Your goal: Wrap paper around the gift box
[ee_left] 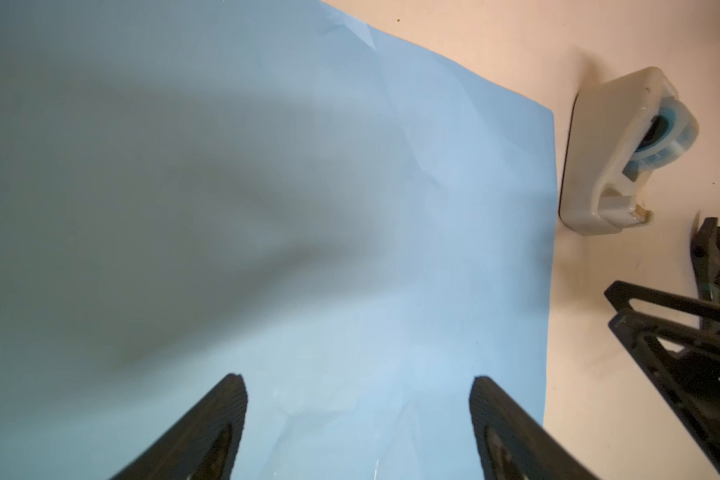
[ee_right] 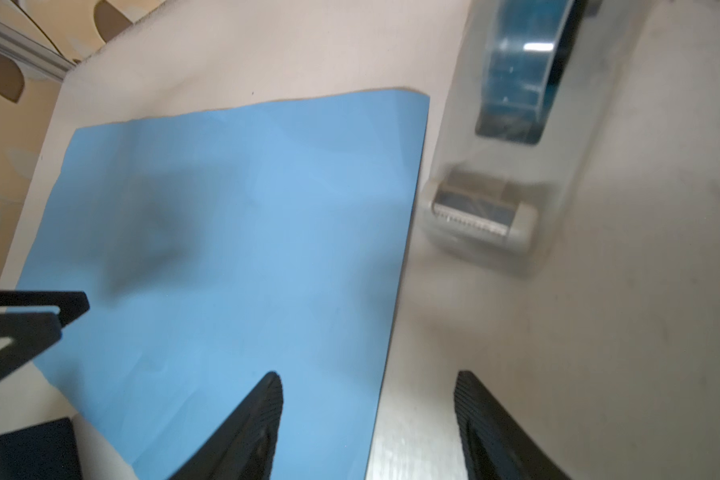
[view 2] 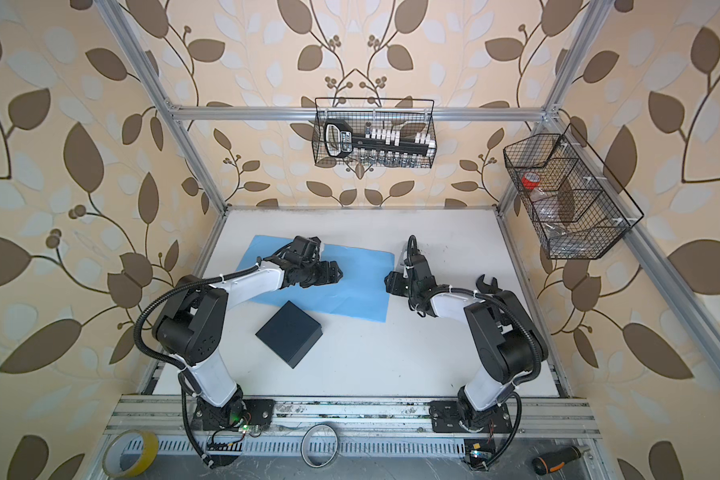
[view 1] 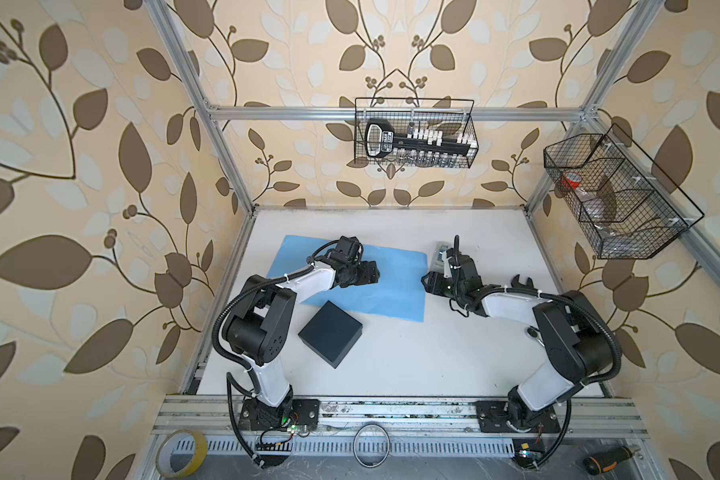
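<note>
The paper [view 1: 391, 278] [view 2: 358, 286] lies flat on the white table, light blue side up. The gift box [view 1: 331, 332] [view 2: 288, 332], a flat dark navy square, rests on the table at the paper's near edge, one corner over the sheet. My left gripper [view 1: 376, 272] [ee_left: 358, 386] hovers open over the paper's middle with nothing between its fingers. My right gripper [view 1: 426, 282] [ee_right: 368, 382] is open above the paper's right edge [ee_right: 395, 316], one finger over the sheet and one over bare table. In the right wrist view a corner of the box [ee_right: 26, 453] shows.
A grey tape dispenser [view 1: 441, 253] [ee_left: 612, 158] [ee_right: 516, 174] stands just right of the paper. A black wrench [view 1: 522, 284] lies behind the right arm. Two wire baskets [view 1: 416, 133] [view 1: 616, 195] hang on the frame. A tape roll [view 1: 181, 453], a ring [view 1: 371, 444] and a screwdriver [view 1: 607, 459] lie in front.
</note>
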{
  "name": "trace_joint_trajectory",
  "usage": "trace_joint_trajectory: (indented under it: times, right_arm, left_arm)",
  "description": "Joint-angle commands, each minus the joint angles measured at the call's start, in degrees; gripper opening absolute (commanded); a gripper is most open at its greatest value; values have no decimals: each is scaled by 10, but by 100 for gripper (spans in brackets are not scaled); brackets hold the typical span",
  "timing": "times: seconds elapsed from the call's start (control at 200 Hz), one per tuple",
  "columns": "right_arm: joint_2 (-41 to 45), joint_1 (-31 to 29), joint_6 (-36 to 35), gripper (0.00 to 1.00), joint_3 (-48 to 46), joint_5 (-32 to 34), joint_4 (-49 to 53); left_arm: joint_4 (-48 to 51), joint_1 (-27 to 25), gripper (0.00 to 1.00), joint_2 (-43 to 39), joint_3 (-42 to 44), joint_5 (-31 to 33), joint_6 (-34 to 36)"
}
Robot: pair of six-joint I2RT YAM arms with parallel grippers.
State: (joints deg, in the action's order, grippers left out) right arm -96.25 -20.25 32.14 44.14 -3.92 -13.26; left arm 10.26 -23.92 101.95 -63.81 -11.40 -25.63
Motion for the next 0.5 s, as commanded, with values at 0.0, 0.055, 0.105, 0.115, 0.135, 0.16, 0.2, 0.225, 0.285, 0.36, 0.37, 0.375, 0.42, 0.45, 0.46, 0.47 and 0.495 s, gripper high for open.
trace_joint_trajectory:
  times: [0.0,0.055,0.105,0.115,0.135,0.16,0.2,0.225,0.285,0.36,0.37,0.375,0.42,0.45,0.46,0.47,0.495]
  right_arm:
    - [-38,12,4,66,31,-15,-22]
    - [-57,24,8,66,45,-25,-23]
    - [-71,32,10,65,53,-29,-26]
    - [-73,36,9,65,54,-30,-27]
    - [-77,39,9,65,57,-31,-28]
    - [-81,43,9,65,59,-32,-31]
    - [-85,47,9,65,64,-32,-32]
    - [-87,52,9,65,68,-31,-33]
    - [-92,57,9,65,75,-28,-33]
    - [-100,65,9,65,82,-30,-34]
    - [-101,67,9,65,84,-32,-35]
    - [-101,67,9,65,84,-32,-35]
    - [-106,70,9,65,88,-35,-36]
    - [-107,71,9,65,90,-38,-36]
    - [-108,71,9,65,90,-38,-36]
    - [-108,71,9,65,90,-40,-35]
    - [-107,72,9,65,90,-42,-35]
  left_arm:
    - [13,2,87,12,-24,17,12]
    - [14,3,87,14,-25,22,14]
    - [16,4,87,15,-25,23,15]
    - [16,4,88,14,-24,23,15]
    - [15,5,88,14,-23,22,15]
    - [15,5,88,14,-21,22,15]
    - [14,6,88,14,-20,21,16]
    - [14,6,88,13,-19,22,16]
    - [13,7,88,13,-17,24,16]
    - [11,9,88,15,-15,24,16]
    - [11,9,88,16,-15,24,16]
    - [11,9,88,16,-14,24,16]
    - [11,10,88,20,-17,22,15]
    - [12,11,88,23,-18,21,16]
    - [12,11,88,24,-19,20,16]
    - [12,11,88,24,-20,20,16]
    - [13,11,88,25,-21,20,16]
